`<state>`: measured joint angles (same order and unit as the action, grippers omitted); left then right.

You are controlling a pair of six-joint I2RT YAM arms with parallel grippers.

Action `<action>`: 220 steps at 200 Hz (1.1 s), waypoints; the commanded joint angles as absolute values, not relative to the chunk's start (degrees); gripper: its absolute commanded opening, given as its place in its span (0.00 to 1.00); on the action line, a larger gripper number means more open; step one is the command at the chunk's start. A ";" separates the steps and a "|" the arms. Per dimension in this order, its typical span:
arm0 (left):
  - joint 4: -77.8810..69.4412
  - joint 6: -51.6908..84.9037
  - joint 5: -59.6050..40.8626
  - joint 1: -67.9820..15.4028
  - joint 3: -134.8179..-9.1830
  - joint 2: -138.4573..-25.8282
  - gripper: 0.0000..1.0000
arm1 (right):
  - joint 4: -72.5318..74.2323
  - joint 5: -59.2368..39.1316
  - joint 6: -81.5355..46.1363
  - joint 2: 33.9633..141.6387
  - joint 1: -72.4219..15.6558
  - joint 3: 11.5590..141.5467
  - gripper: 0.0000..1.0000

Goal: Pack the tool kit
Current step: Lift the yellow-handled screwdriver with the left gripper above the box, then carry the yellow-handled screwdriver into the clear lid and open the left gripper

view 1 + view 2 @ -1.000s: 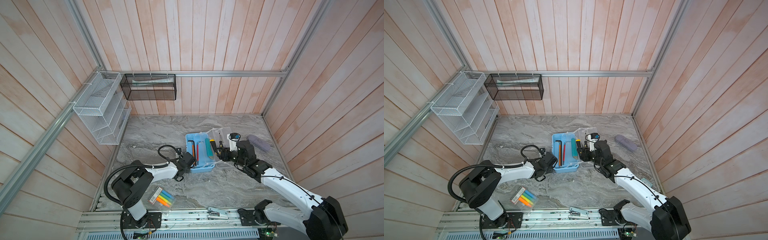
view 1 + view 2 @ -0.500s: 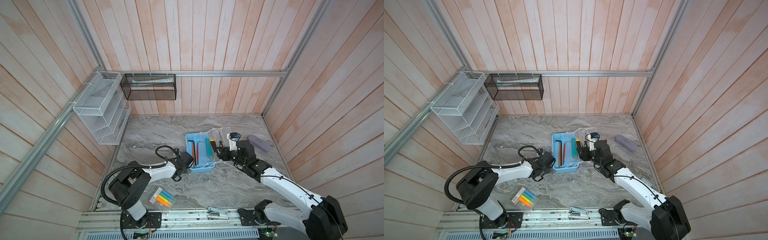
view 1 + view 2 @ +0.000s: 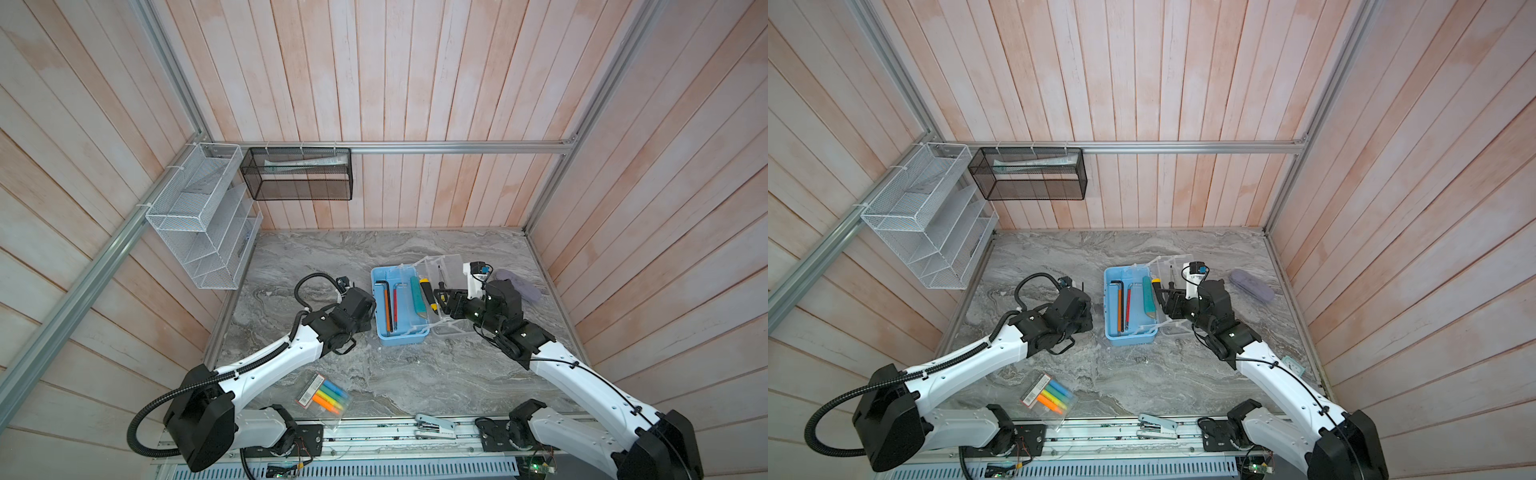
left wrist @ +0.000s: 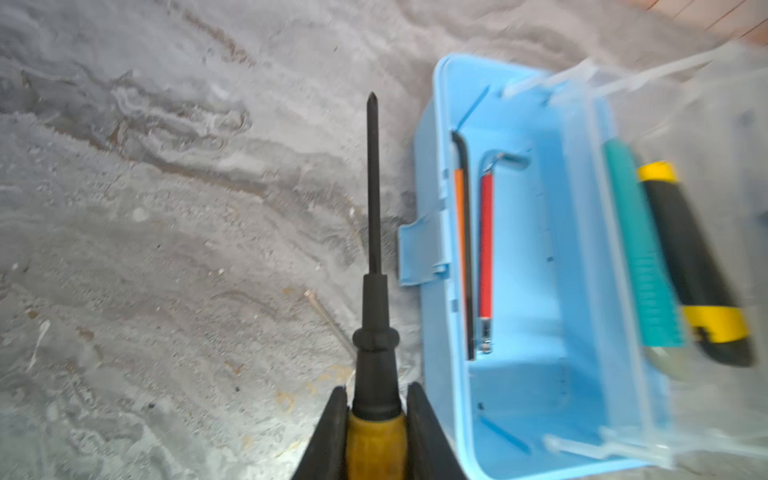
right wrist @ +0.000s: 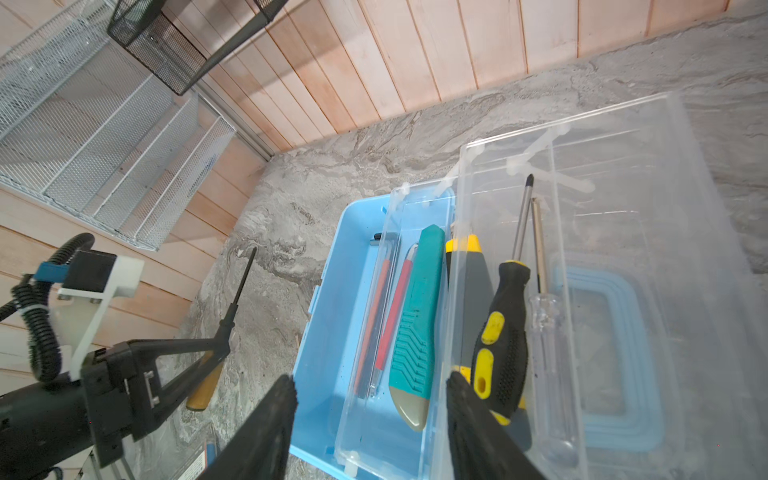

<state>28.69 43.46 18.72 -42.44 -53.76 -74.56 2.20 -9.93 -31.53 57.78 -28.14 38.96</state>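
Only the wrist views show my left claw [image 4: 377,390] clenched on the screwdriver [image 4: 374,316]; the top views hide this grip. The tool kit [image 4: 434,332] lies just beside, apart.

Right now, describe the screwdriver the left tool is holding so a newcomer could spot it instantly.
Find the light-blue tool kit on the marble table. Beside its latch side, the left tool is shut on a screwdriver. Unlike the black-and-yellow screwdriver across the box, it has an amber handle and an all-black shaft.
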 commanded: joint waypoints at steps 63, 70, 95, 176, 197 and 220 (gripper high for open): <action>4.39 46.37 9.52 -49.85 -70.28 -88.21 0.00 | -1.39 -10.14 -33.92 49.29 -20.29 38.52 0.57; 2.60 47.10 8.85 -50.39 -71.34 -90.00 0.00 | -1.90 -9.92 -34.01 48.54 -20.03 38.39 0.58; -1.01 48.56 6.55 -52.32 -76.02 -96.53 0.00 | -3.86 -8.62 -33.67 46.19 -18.96 37.97 0.58; -4.88 55.99 2.95 -54.05 -86.64 -111.65 0.00 | -5.45 -11.33 -32.66 42.59 -15.15 36.97 0.58; -5.36 58.18 2.85 -54.06 -87.79 -113.66 0.00 | -5.96 -11.75 -31.93 41.81 -14.36 36.93 0.58; -6.05 59.96 3.42 -54.06 -88.74 -115.47 0.00 | -6.34 -12.30 -31.23 40.99 -13.46 36.82 0.58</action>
